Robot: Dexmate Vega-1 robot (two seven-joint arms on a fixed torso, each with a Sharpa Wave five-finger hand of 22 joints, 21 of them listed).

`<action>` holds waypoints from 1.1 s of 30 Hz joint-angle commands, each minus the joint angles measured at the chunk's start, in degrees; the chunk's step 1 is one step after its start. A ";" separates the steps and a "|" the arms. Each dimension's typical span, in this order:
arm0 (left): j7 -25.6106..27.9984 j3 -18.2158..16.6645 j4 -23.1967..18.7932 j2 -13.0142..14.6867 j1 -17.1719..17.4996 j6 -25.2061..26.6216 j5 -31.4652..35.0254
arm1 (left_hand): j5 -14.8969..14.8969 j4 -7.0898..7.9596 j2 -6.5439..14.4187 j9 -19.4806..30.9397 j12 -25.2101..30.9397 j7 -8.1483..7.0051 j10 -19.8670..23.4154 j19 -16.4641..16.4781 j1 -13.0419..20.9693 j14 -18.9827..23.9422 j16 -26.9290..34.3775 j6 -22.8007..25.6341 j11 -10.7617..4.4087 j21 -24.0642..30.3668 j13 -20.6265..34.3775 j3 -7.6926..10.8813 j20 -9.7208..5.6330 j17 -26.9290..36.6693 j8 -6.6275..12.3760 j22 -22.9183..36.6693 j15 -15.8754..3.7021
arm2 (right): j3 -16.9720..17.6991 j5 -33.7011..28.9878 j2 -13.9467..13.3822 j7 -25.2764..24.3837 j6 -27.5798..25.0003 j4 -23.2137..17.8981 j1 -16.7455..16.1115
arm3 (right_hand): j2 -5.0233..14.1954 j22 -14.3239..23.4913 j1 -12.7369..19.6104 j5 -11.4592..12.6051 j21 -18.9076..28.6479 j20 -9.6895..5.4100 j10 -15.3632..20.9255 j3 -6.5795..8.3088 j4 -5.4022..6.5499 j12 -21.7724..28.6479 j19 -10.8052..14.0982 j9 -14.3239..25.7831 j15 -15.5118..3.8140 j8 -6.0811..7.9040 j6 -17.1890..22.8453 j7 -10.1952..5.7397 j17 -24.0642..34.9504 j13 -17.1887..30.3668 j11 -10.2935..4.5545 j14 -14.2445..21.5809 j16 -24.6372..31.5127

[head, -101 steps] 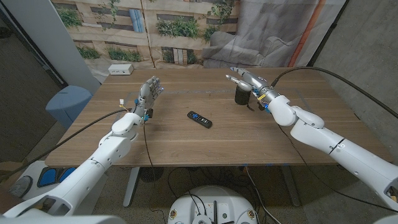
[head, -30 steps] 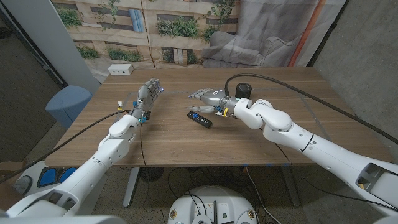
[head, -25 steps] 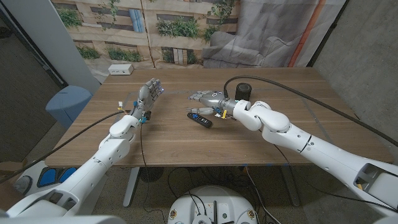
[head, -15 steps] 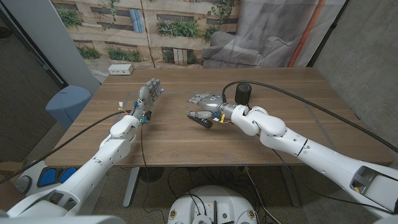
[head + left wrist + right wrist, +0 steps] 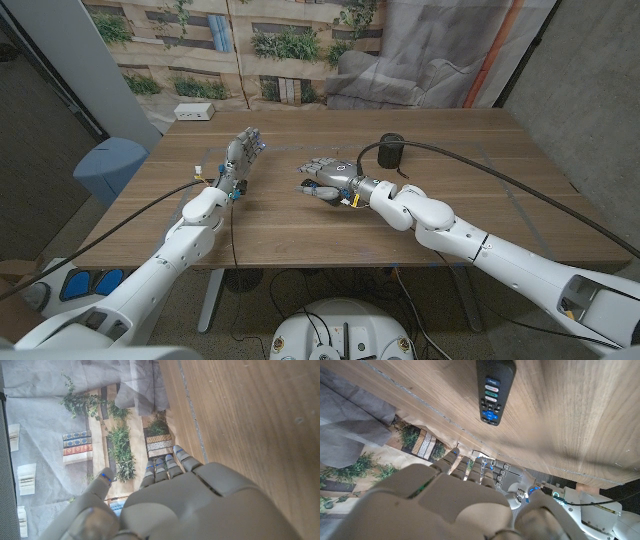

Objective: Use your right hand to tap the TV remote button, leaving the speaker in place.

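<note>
Since 3.4 s ago the right arm has swung from beside the speaker (image 5: 390, 153) in toward table centre; over the last half second the right hand (image 5: 325, 175) has settled lower over the TV remote (image 5: 492, 390). Speaker looks unmoved, upright at about 2 o'clock from the right hand, apart from it. Step in hand, as I read it: final approach for the tap, hand poised above the remote near the middle of the surface (image 5: 300, 225). In the head view only the remote's dark end shows under the fingers, roughly 8 o'clock of the palm. Right hand holds nothing, fingers extended side by side and close together, slightly curved down. Wrist view shows the remote lying flat with the button face toward the camera, blue ring pad at its near end, fingertips short of it with bare wood between. Contact: cannot tell from either view. Next move probably calls for a short downward press with one fingertip on a button, light enough not to skid the remote, and no sweep toward 2 o'clock. Left hand (image 5: 238, 155) stands upright, fingers close together, empty, well clear at 9 o'clock. Button legends are too small to read; most of the remote is hidden in the head view.
</note>
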 commanded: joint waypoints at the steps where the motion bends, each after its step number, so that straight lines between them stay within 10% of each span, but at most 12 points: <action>1: 0.12 -0.17 -0.25 0.05 0.48 -0.30 -0.15 | 0.38 0.49 3.33 0.26 0.05 -0.15 -0.15 -0.09 -0.56 0.06 0.24 0.17 -0.40 0.03 0.11 0.05 -1.74 0.26 0.07 0.12 -0.28 | -1.38 0.28 0.56 -2.61 0.23 3.03 0.05 | 7.25 0.22 -0.35 0.25 0.21 -2.04 0.56 0.11 0.28 0.59 -0.59 0.09 -2.23 0.27 0.47 0.06 0.19 0.02 -0.20 -0.70 0.35; 33: -0.31 -0.12 0.12 0.10 0.39 0.12 -0.49 | 0.39 0.80 3.29 0.26 0.06 -0.20 -0.11 0.06 -0.55 0.12 0.21 0.25 -0.32 0.10 0.11 -0.01 -1.86 0.25 0.06 0.12 -0.26 | -4.90 2.40 2.75 -3.10 -1.73 8.87 2.02 | 7.17 0.35 -0.64 0.49 0.41 -1.62 0.55 -0.36 0.38 0.46 -0.99 0.15 -1.62 0.23 0.99 -0.16 0.31 0.07 -0.48 -1.24 0.55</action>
